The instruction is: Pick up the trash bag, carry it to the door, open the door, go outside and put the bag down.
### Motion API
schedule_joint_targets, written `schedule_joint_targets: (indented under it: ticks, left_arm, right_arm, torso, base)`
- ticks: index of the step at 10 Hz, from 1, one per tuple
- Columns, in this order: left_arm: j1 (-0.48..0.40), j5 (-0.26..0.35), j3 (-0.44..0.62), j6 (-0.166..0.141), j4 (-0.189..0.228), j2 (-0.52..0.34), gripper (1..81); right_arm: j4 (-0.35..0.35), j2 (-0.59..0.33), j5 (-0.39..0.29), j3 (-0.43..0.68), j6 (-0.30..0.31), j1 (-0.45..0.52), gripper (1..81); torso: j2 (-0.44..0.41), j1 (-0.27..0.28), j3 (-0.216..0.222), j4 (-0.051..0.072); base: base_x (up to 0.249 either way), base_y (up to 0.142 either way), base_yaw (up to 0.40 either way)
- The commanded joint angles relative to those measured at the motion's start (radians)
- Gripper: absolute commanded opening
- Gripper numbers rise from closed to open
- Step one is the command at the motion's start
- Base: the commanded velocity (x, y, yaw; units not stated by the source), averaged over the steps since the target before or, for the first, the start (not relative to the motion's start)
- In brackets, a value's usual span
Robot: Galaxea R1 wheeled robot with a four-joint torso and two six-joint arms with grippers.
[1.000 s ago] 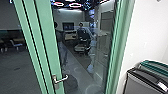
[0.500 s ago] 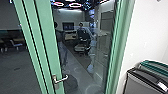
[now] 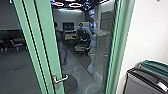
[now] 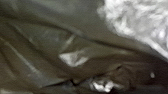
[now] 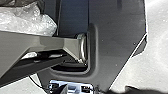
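Dark, see-through plastic of the trash bag (image 4: 50, 47) spreads in folds close to the left wrist camera, with crinkled whitish plastic (image 4: 140, 20) beside it. Similar clear, crumpled plastic (image 5: 27, 22) shows in the right wrist view, near the robot's own bar and dark base. In the head view stands a door with a green frame (image 3: 47, 45) and a large glass pane. Its silver lever handle (image 3: 60, 79) sits low on the green upright. How the left gripper holds the bag, if it does, cannot be told.
A grey bin (image 3: 142, 83) and a green-topped one (image 3: 152, 65) stand at the lower right by a white wall (image 3: 147, 32). A person (image 3: 81, 31) shows small in the glass. Chairs (image 3: 16, 44) appear at the far left.
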Motion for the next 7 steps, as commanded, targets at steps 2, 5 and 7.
schedule_joint_targets:
  ticks: [2, 5, 7]
  left_arm:
    - [-0.052, 0.066, 0.001, 0.01, 0.005, -0.004, 1.0]
    - [-0.047, 0.063, 0.005, 0.019, 0.002, -0.015, 1.0]
    - [-0.041, 0.061, 0.013, 0.021, 0.022, -0.023, 1.0]
  right_arm:
    - [0.001, 0.009, -0.062, -0.002, -0.002, 0.036, 81.1]
    - [-0.008, 0.009, -0.062, 0.003, -0.003, 0.031, 81.1]
    - [-0.008, 0.009, -0.062, 0.006, -0.006, 0.028, 81.1]
  torso:
    - [0.0, 0.0, 0.0, 0.0]
    - [0.0, 0.0, 0.0, 0.0]
    - [0.0, 0.0, 0.0, 0.0]
  base:
    - [0.0, 0.0, 0.202]
    - [0.0, 0.0, 0.317]
    - [0.0, 0.0, 0.326]
